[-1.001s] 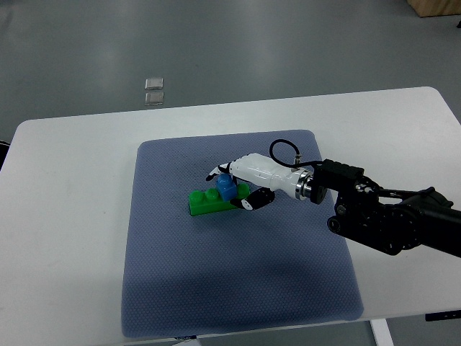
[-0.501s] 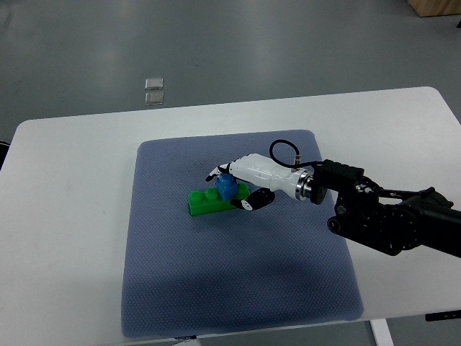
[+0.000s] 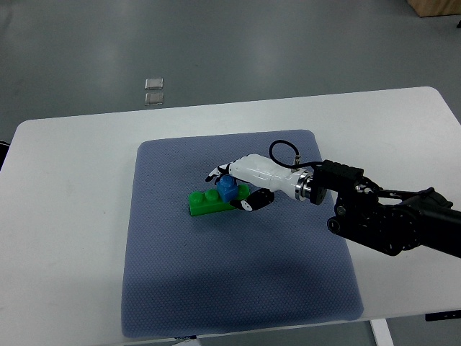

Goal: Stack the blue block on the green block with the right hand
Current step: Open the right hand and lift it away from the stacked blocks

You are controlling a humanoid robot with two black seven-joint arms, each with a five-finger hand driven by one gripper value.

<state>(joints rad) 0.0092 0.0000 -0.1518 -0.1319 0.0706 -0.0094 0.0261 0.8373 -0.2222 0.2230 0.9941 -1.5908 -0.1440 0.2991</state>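
A long green block [image 3: 207, 201] lies on the blue-grey mat [image 3: 230, 288], slightly left of the mat's middle. A small blue block [image 3: 227, 189] sits on the green block, just right of its middle. My right hand [image 3: 232, 189], white with black fingertips, comes in from the right and is curled around the blue block, with fingers behind it and the thumb [image 3: 256, 201] in front. The green block's right end shows between the fingers and the thumb.
The mat lies on a white table [image 3: 65, 216]. Two small clear squares [image 3: 153, 91] lie on the grey floor beyond the table's far edge. My black forearm [image 3: 389, 216] stretches over the mat's right edge.
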